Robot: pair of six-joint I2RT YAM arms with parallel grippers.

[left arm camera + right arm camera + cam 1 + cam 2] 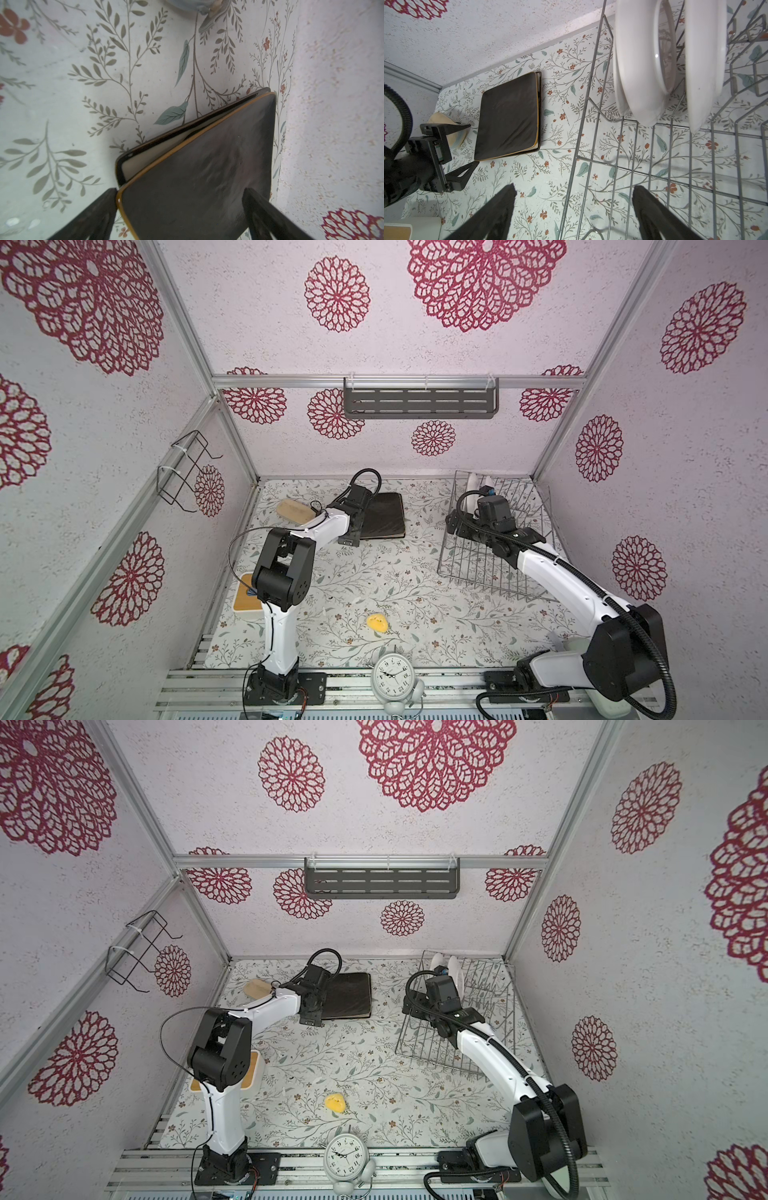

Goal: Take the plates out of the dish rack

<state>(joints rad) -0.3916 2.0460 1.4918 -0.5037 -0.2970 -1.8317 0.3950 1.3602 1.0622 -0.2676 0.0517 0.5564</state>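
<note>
Ceramic, glazed and rigid: two round white plates (pixel 639 62) stand on edge between the tines at the far corner of the dish rack (pixel 469 568), close together but not touching, while two square dark plates (pixel 384 514) lie stacked flat on the table (pixel 374 593) well to the rack's left, the lower one showing a cream face under the upper. Such plates are judged stiff, brittle and slick, fairly heavy for thin fingers, and liable to chip if knocked against wire. The sound hold is probably across the thin upper rim, one finger on each face, followed by a straight lift clear of the tines. The right gripper (pixel 575 186) has its jaws spread wide and holds nothing. Its arm reaches in over the rack's near-right edge, with the wrist aimed at the upright pair. The left gripper (pixel 180 190) is likewise spread and empty, its fingers straddling a corner of the stack. Its forearm is stretched low toward the far side of the table.
</note>
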